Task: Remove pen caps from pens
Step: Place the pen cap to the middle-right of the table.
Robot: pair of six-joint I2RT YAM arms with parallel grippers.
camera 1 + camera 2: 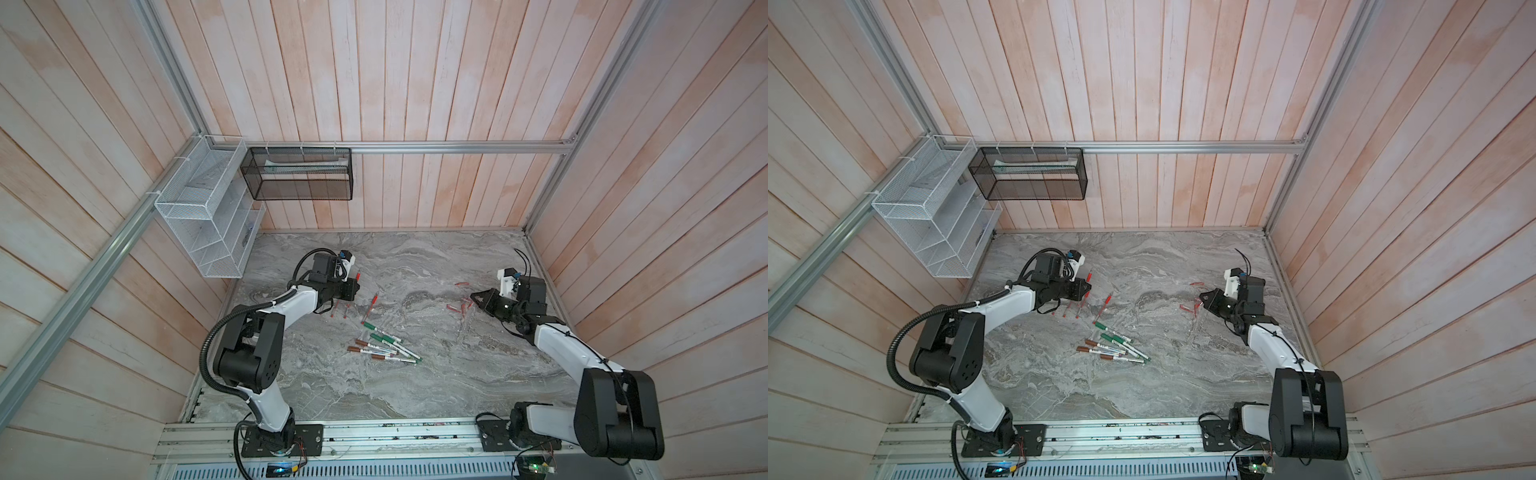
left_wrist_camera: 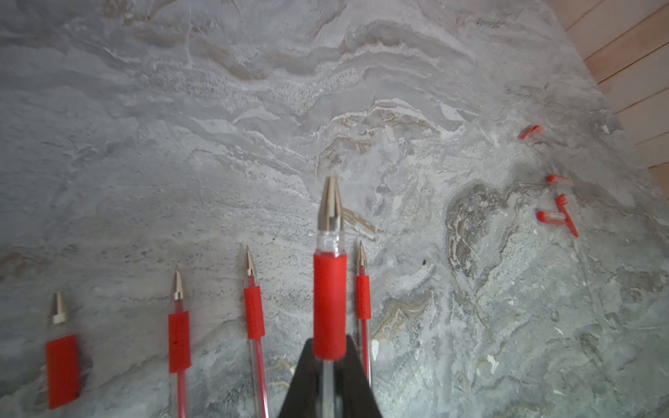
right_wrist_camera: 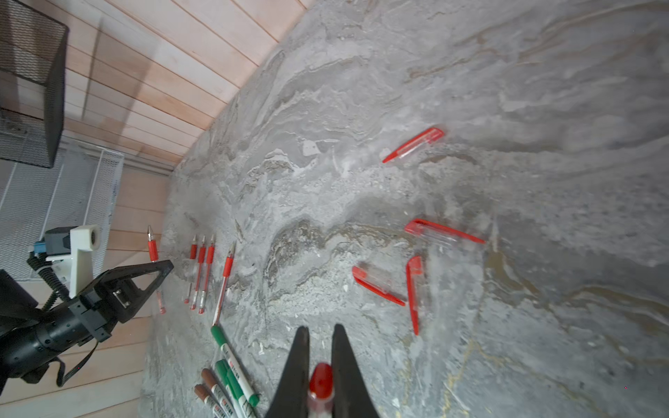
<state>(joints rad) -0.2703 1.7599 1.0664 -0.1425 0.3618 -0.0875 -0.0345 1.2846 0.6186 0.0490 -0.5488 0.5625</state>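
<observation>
- The left gripper [image 2: 329, 342] is clamping an uncapped red pen [image 2: 329, 296], open table [image 2: 253, 108] stretching ahead.
- The right gripper [image 3: 320, 327] is pinching a red cap [image 3: 320, 380], loose caps [image 3: 414, 145] lying just ahead.

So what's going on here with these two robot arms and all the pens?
The two arms are taking caps off pens. The left gripper is shut on a slim red pen with its metal tip bare, and the right gripper is shut on a red cap. Four more uncapped red pens lie on the marble table near the left arm, and four loose red caps lie near the right. The green and brown markers in the middle look still capped.
</observation>
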